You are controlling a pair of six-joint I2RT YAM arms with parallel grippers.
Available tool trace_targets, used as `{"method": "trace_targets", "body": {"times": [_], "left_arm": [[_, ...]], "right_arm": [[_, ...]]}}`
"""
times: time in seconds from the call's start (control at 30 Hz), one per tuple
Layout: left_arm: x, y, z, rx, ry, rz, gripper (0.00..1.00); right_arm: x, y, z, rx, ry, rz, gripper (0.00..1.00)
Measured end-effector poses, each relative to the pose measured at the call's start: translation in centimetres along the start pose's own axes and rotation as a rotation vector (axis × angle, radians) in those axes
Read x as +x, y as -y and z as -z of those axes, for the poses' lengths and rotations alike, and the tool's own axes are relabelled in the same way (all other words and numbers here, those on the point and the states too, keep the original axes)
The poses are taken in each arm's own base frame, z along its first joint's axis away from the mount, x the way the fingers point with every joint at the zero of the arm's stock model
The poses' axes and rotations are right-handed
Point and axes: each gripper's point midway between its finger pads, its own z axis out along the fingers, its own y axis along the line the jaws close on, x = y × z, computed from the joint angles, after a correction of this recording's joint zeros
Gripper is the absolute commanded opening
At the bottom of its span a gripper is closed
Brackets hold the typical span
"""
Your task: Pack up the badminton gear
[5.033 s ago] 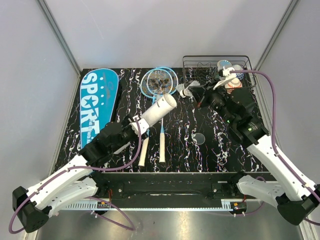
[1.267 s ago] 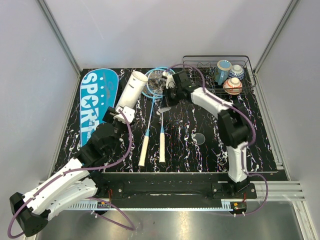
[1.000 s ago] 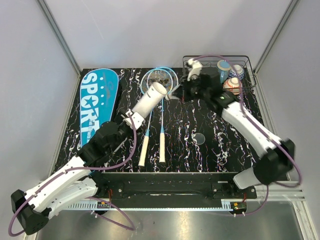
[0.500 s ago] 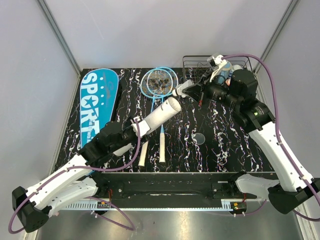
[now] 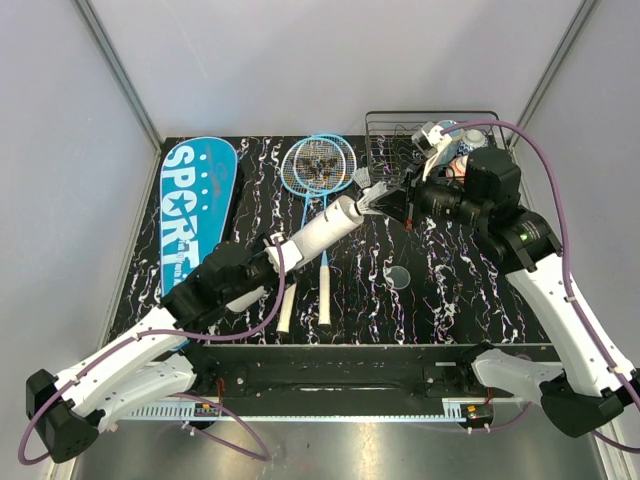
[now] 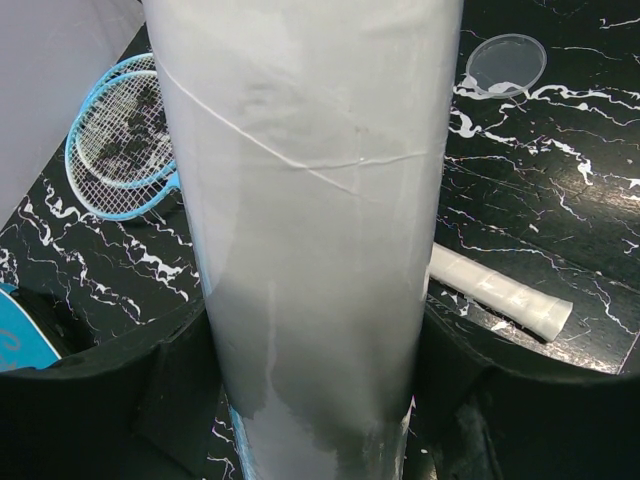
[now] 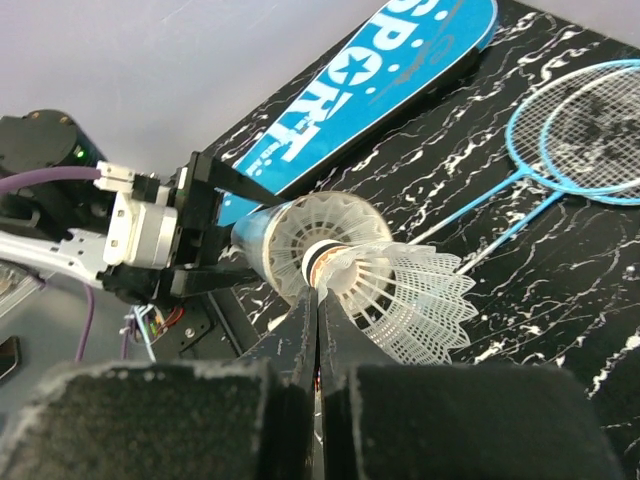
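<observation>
Shuttlecock [image 7: 400, 285] pinched in my right gripper [image 7: 318, 298] sits at the mouth of the white tube [image 5: 325, 228], which my left gripper [image 6: 320, 400] clamps tilted to receive it.

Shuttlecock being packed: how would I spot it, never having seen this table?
On the black marbled table, find the long white tube that the left claw holds slanting over the middle. At the tube's open end, the right claw pinches the shuttlecock. It is small, with a flared skirt of white plastic mesh, unlike the smooth tube and the blue-framed rackets.

The tube [image 6: 310, 200] is matt, shuttlecock [image 7: 410, 290] netted, table [image 5: 450, 270] glossy.
</observation>
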Motion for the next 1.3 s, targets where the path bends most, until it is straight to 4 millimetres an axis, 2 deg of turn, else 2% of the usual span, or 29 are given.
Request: {"method": "trace_targets", "body": {"times": [0.1, 0.13, 0.2, 0.23, 0.37, 0.47, 0.73, 0.9, 0.97, 1.03, 1.07, 1.2, 1.23, 1.3], "left_arm": [[0.0, 0.0, 0.0, 0.001, 0.0, 0.0, 0.08], [0.0, 0.0, 0.0, 0.002, 0.001, 0.0, 0.09], [-0.1, 0.1, 0.0, 0.008, 0.003, 0.0, 0.08], [-0.1, 0.2, 0.0, 0.012, 0.005, -0.001, 0.09], [-0.2, 0.5, 0.0, 0.024, 0.009, -0.002, 0.08], [-0.2, 0.5, 0.0, 0.026, 0.01, -0.004, 0.08], [-0.2, 0.4, 0.1, 0.017, 0.011, -0.005, 0.08], [0.4, 0.1, 0.2, -0.001, -0.018, -0.004, 0.06], [0.5, -0.2, 0.3, -0.02, -0.024, -0.003, 0.04], [0.7, -1.1, 0.4, -0.076, -0.04, -0.002, 0.01], [0.8, -1.6, 0.5, -0.105, -0.051, -0.001, 0.01], [2.3, -5.8, 1.4, -0.355, -0.145, 0.01, 0.01], [2.7, -6.8, 1.8, -0.416, -0.167, 0.015, 0.04], [3.2, -8.6, 2.9, -0.527, -0.199, 0.029, 0.05]], "right_arm": [[0.5, -0.8, -0.2, -0.054, -0.026, -0.009, 0.11], [0.7, -1.0, -0.4, -0.076, -0.037, -0.017, 0.21], [0.9, -1.4, -1.1, -0.116, -0.059, -0.043, 0.3], [1.0, -1.5, -1.5, -0.138, -0.07, -0.059, 0.42], [1.8, -1.7, -3.4, -0.214, -0.119, -0.133, 0.58], [2.4, -2.3, -4.5, -0.262, -0.148, -0.167, 0.62], [4.1, -5.6, -7.0, -0.407, -0.212, -0.233, 0.66], [4.4, -5.1, -7.7, -0.376, -0.205, -0.269, 0.76], [3.8, -4.0, -7.9, -0.301, -0.162, -0.265, 0.88], [2.4, -1.6, -7.7, -0.141, -0.071, -0.26, 0.93], [2.0, -0.8, -7.5, -0.095, -0.045, -0.261, 0.94], [-1.2, 5.7, -4.4, 0.275, 0.179, -0.293, 0.92], [-2.0, 7.1, -3.8, 0.348, 0.226, -0.294, 0.91], [-2.7, 9.6, -3.7, 0.459, 0.272, -0.293, 0.91]]}}
